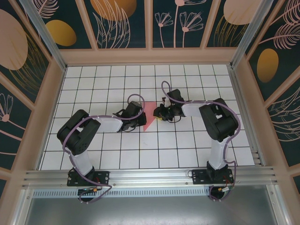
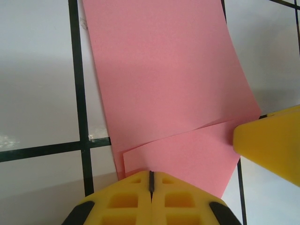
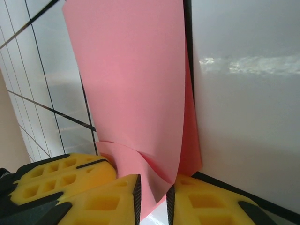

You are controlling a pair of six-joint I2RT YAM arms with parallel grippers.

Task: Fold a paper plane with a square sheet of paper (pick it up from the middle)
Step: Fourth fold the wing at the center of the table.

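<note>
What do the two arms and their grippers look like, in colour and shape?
The left arm and the right arm are black with white links; a purple cable loops along each. The left gripper and the right gripper have blocky yellow fingers with square recesses.

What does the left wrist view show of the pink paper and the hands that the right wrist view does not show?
Left wrist view: the left hand shut at an edge of the square sheet of paper, where a second layer of paper lies; whether it pinches the sheet I cannot tell. Right wrist view: the right hand, its jaws slightly apart, with a curled edge of the sheet between them. Both: the pink sheet on the white grid table, and a yellow finger of the other hand.
</note>
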